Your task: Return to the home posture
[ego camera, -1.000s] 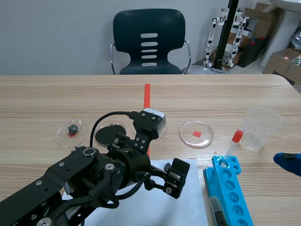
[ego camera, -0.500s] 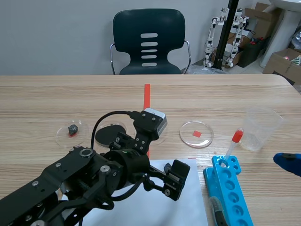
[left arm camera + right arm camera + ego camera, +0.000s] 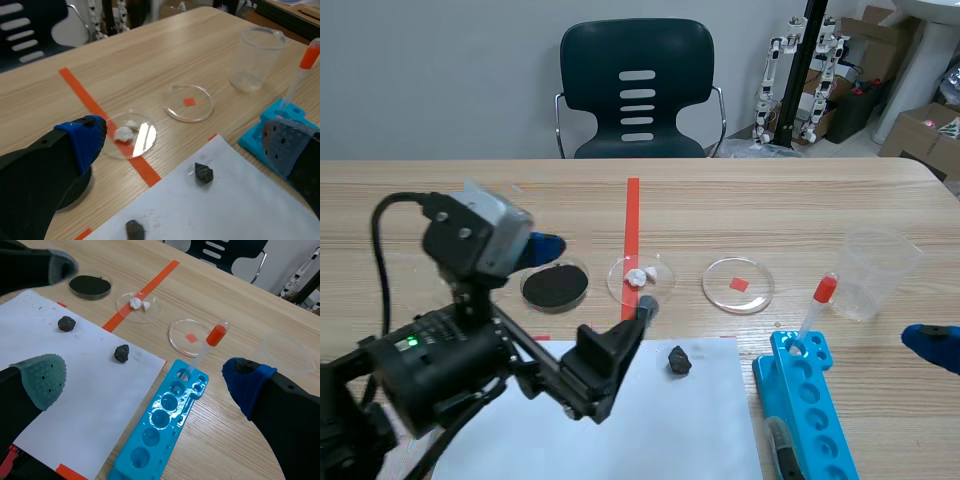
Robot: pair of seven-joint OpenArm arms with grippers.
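— Where does the left gripper (image 3: 618,342) stand?
— Over the paper sheet's (image 3: 700,430) back part, jaws wide, empty; the dark rock (image 3: 679,360) lies ahead of it. The right gripper (image 3: 145,377), also spread and empty, sits by the table's (image 3: 770,210) right edge.

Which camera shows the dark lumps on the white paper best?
The right wrist view: both lumps, one and the other, lie unobstructed on the paper. The left wrist view also shows both, at a flatter angle. The scene view shows only one; the left arm hides the other's spot.
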